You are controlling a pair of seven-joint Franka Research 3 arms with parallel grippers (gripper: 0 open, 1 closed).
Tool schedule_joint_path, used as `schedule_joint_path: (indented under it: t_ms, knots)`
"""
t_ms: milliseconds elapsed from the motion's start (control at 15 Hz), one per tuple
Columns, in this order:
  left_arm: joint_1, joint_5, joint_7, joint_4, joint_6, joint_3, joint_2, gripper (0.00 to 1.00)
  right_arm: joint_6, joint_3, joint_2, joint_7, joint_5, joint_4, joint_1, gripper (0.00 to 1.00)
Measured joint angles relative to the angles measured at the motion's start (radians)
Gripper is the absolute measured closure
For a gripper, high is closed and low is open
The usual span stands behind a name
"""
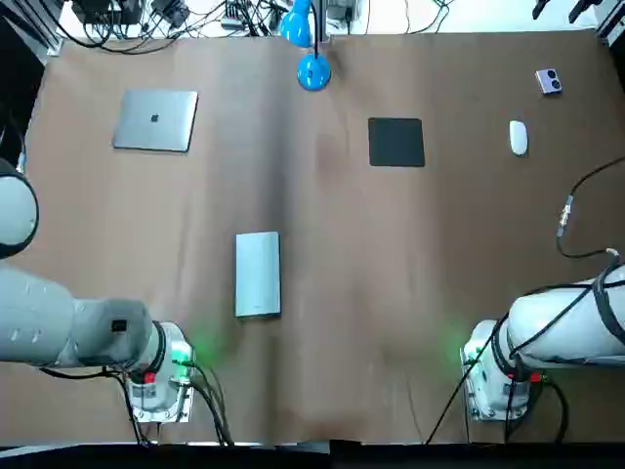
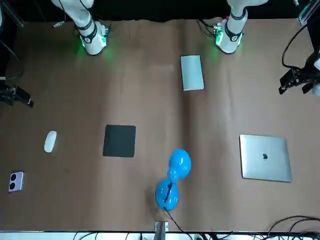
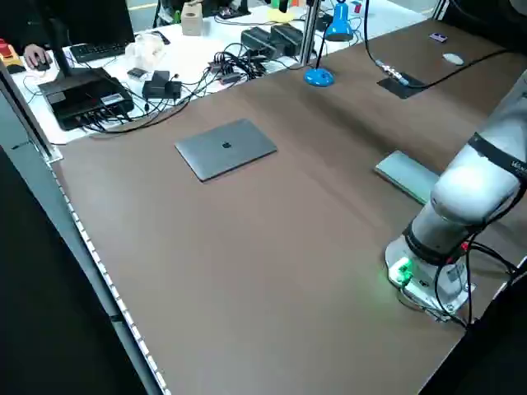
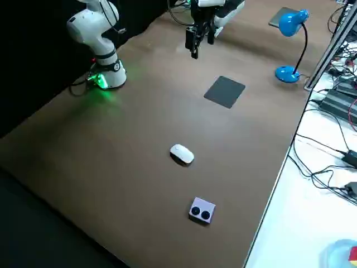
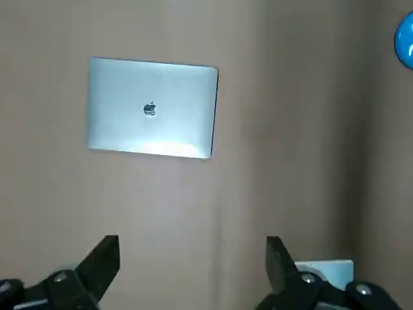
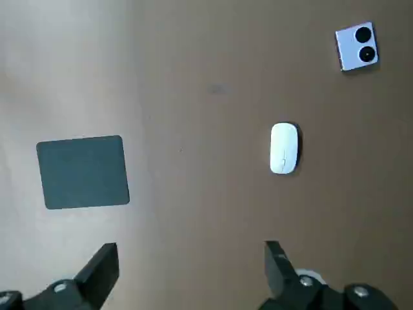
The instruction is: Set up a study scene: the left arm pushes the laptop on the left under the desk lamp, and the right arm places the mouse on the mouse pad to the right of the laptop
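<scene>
Top view: I set the spread left gripper (image 5: 192, 248) left of the laptop (image 1: 155, 120), then push squarely right toward the lamp (image 1: 312, 71); right gripper (image 6: 191, 255) idles spread.

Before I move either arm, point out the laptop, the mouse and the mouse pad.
laptop (image 1: 155, 121), top view, centre of its closed lid.
mouse (image 1: 519, 138), top view, middle of its white shell.
mouse pad (image 1: 396, 142), top view, centre of its dark surface.
</scene>
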State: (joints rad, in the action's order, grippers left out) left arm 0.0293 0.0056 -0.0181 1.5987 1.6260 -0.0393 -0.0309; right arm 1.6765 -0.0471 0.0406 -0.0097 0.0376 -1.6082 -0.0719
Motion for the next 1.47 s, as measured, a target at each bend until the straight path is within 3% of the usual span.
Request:
schedule_joint_path:
  t_ms: [667, 1000, 1267, 1467]
  knots:
    - [0.059, 0.000, -0.002, 0.042, 0.048, 0.002, 0.011, 0.00, 0.005, 0.000, 0.016, 0.000, 0.000, -0.004, -0.009, 0.00]
    - [0.215, -0.001, -0.139, 0.059, 0.107, 0.007, 0.115, 0.00, 0.121, -0.004, 0.168, -0.004, -0.003, -0.016, -0.068, 0.00]
    - [0.226, 0.021, -0.439, 0.061, 0.179, 0.010, 0.209, 0.00, 0.275, -0.007, 0.312, -0.101, -0.003, -0.022, -0.150, 0.00]
    - [0.244, 0.037, -0.598, 0.061, 0.249, 0.011, 0.278, 0.00, 0.406, -0.007, 0.378, -0.115, -0.003, -0.062, -0.163, 0.00]
